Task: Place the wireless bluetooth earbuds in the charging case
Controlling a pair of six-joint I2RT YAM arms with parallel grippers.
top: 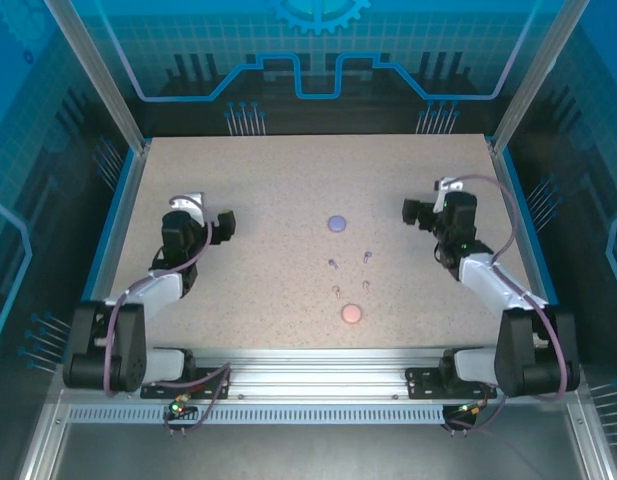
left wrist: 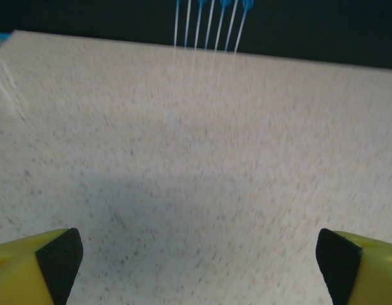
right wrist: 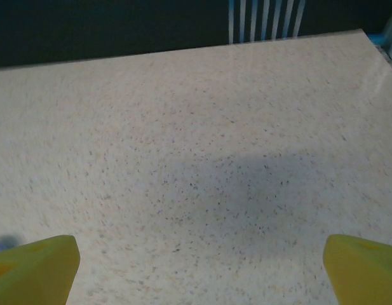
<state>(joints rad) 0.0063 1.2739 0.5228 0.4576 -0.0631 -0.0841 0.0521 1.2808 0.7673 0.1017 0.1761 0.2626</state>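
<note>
Working over speckled desk (top: 268,190). Hovering at left and right sides with left jaws and right jaws fully open, gripping nothing. Mid-desk: purple disc (top: 336,224) far, pink disc (top: 352,314) near, probably the cases. Four earbuds (top: 333,264) loose between them, not touching. Drop straight down on one, pinch across stem, close gently to avoid flicking.

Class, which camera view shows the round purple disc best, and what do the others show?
The top external view: the purple disc lies whole, unobstructed on the table. The right wrist view has a bluish blur at its left edge, perhaps the disc, too blurred to tell. The left wrist view looks toward the table's far edge.
</note>
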